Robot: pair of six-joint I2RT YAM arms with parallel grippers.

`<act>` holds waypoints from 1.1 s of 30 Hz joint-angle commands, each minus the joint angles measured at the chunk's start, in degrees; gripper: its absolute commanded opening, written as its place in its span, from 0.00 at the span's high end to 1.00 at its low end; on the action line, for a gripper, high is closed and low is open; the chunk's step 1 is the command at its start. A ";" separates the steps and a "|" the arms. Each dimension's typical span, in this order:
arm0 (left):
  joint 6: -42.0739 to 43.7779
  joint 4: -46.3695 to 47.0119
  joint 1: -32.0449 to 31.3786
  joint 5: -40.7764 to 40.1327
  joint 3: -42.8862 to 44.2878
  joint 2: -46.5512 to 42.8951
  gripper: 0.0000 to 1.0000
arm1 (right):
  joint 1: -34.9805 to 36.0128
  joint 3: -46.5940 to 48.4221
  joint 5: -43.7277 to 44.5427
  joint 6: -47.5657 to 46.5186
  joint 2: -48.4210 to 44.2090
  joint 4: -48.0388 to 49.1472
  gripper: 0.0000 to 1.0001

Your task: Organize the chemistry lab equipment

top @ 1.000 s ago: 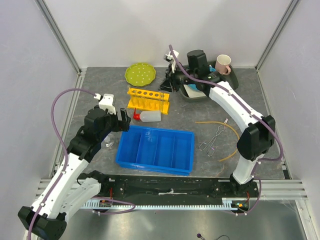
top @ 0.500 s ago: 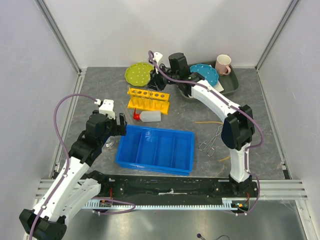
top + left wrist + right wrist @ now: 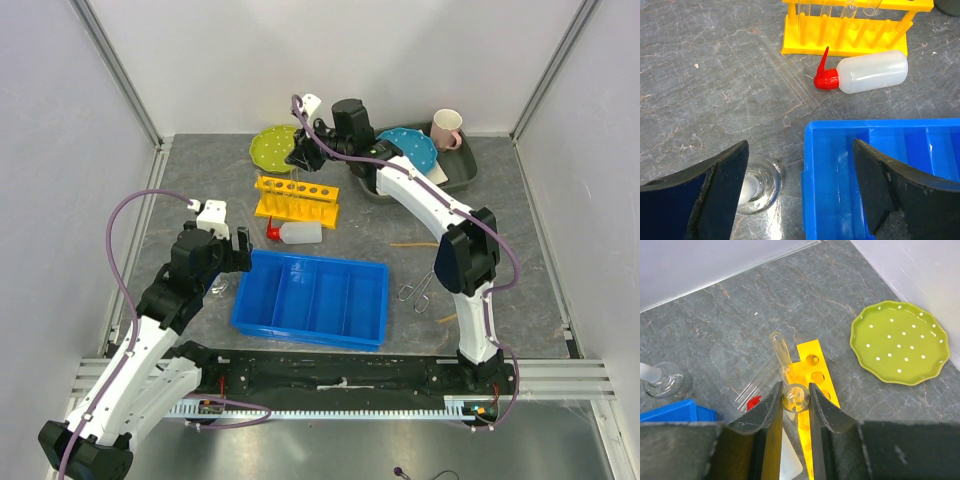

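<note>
a: where was the tube, and what held it?
b: the right claw (image 3: 795, 390) was narrowed on a clear tube (image 3: 795, 398), pinched between both fingers. the wrist view looked straight into its open mouth, so its long axis likely pointed down toward the yellow rack (image 3: 296, 207).
a: which way was the rack from the claw?
b: below and just ahead. the nearest holes showed just beside the tube's rim. a second tube (image 3: 779, 347) seemed to stand in the rack, leaning a little. the right arm was much the nearer.
a: and the left claw?
b: the left claw (image 3: 801, 150) hung wide, holding nothing, over a small glass (image 3: 757, 184) and the rim of the blue bin (image 3: 865, 125).
a: the surface and room?
b: a grey, stone-patterned table (image 3: 700, 75) with pale walls close around. the bottle (image 3: 870, 72) lay on its side just in front of the rack, and a green plate (image 3: 900, 342) sat beyond it.
</note>
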 commanded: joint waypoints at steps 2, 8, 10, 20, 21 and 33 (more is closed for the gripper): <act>2.02 2.89 0.49 -0.89 -0.07 -0.64 0.10 | 0.24 1.11 1.09 -0.59 0.80 2.64 0.75; 2.19 2.89 0.49 -0.62 -0.07 -0.73 0.10 | 0.32 -0.56 1.79 -1.74 1.24 2.64 0.74; 2.11 2.89 0.49 -0.62 -0.07 -0.73 0.10 | 0.32 -0.91 2.05 -2.09 1.50 2.55 0.74; 2.11 2.89 0.66 -0.45 -0.16 -0.90 0.10 | 0.41 -3.02 2.85 -3.58 2.29 2.64 0.73; 2.11 2.98 0.58 -0.45 -0.16 -0.90 0.10 | 0.32 -3.46 2.93 -3.76 2.56 2.55 0.73; 1.58 3.15 1.45 1.22 -0.07 -0.73 0.11 | 0.41 -6.80 1.27 -4.28 2.83 2.82 0.67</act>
